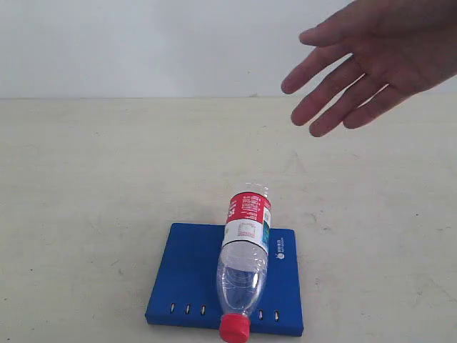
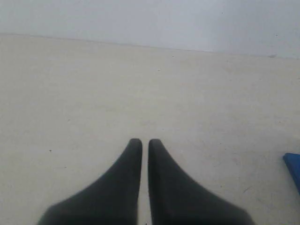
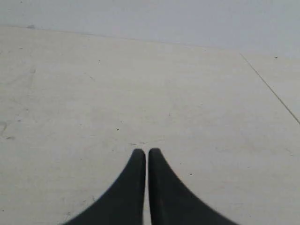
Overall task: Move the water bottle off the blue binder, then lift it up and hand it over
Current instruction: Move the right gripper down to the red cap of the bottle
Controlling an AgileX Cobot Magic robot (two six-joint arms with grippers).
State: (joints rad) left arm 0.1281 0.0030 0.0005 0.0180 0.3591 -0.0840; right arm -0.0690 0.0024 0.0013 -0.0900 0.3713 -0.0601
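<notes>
Starting out, both your jaws sit closed and empty; open one pair toward the water bottle (image 1: 245, 257) lying on the blue binder (image 1: 186, 279).

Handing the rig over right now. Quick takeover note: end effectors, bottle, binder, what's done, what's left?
Left end effector: shut, empty, over bare table; a corner of the flat deep-blue binder shows at the edge of its view.
Right end effector: shut, empty, over bare table.
Small clear plastic water bottle with red cap: lying on its side on the binder, cap overhanging the riveted edge.
Person's open hand: above the table's far right.
Done: nothing.
Left: bottle off the binder, then lift and handover.
</notes>
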